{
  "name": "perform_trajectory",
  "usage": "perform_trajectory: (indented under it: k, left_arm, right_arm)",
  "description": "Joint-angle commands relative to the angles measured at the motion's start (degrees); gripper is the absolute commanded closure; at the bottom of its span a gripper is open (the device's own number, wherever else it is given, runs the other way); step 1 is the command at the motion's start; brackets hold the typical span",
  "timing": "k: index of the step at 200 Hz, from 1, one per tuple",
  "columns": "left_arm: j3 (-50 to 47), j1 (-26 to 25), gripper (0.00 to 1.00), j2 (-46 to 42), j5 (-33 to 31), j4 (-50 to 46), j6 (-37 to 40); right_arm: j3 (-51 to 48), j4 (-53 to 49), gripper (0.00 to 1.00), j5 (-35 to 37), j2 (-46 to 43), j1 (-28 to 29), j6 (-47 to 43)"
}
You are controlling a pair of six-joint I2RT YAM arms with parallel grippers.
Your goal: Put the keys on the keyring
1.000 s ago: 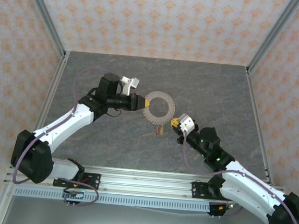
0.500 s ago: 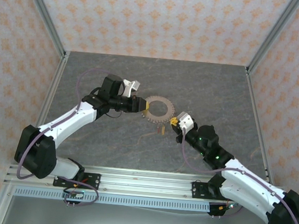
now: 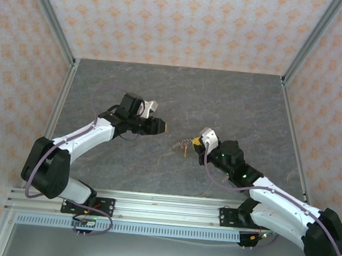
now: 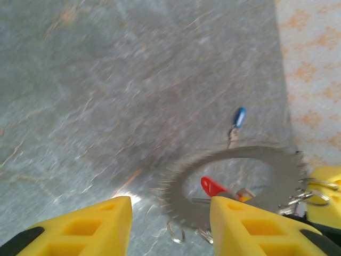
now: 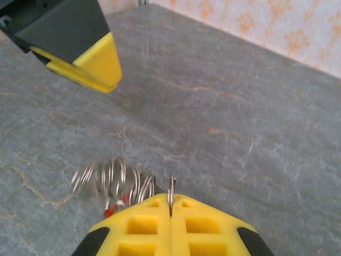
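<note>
Threading is the step in hand, as I judge it. My right gripper [image 5: 170, 201] has its jaws closed flat on a thin metal edge, which I take for the rim of the keyring [image 4: 250, 153]. In the left wrist view the keyring sits at the lower right, over the table [image 4: 106, 80]. The red key [image 4: 212, 186] is inside its open centre and the blue key [image 4: 240, 116] is just above its rim. Whether they already hang on it, I cannot tell. My left gripper [image 4: 169, 207] is partly open and holds nothing, near the keyring but apart from it. The next move asks for a careful pinch on one small key head, without pushing the keyring out of the right grip.
</note>
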Motion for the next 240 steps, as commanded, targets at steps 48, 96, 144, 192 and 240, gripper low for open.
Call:
perform_trajectory:
  k: [48,96,144,192,240]
  left_arm:
    - [-6.4,0.1,0.56,-4.2,-8.0,5.3,-1.0]
    - [-9.9,0.2,0.55,-14.3,-20.0,5.8,-0.7]
    - [-14.8,0.1,0.56,-22.6,-18.0,14.0,3.8]
    - [-15.3,-0.6,0.55,-24.6,-0.6,16.0,23.4]
    - [-11.9,-3.9,0.59,-21.1,6.6,10.6,39.0]
  right_arm:
    - [6.4,-9.6,1.00,-2.2,4.0,0.2,-5.7]
    - [11.3,-17.6,1.00,4.6,6.9,6.1,-18.3]
    - [10.4,-12.1,1.00,-10.4,6.0,4.3,-14.1]
    - [8.9,-5.1,1.00,-27.5,8.5,-1.5,-7.9]
    - [9.7,-6.8,1.00,-29.2,10.2,-2.9,-13.9]
